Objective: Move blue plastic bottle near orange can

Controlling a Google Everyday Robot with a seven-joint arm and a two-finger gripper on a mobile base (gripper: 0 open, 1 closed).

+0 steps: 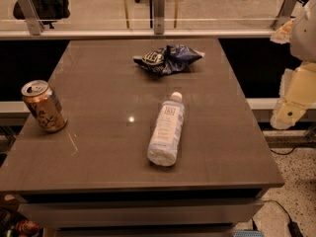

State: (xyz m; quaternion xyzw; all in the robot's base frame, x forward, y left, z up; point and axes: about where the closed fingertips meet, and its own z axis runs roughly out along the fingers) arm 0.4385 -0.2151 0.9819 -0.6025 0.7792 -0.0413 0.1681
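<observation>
The blue plastic bottle [167,129] lies on its side near the middle of the brown table [98,152], with its white cap pointing to the far side. The orange can [44,106] stands upright at the table's left edge, well apart from the bottle. My gripper [292,100] shows as a cream-coloured shape at the right edge of the view, off the table's right side, away from the bottle and holding nothing that I can see.
A dark blue chip bag [168,59] lies crumpled at the far middle of the table. A glass railing [158,14] runs behind the table. A cable [289,221] lies on the speckled floor at the lower right.
</observation>
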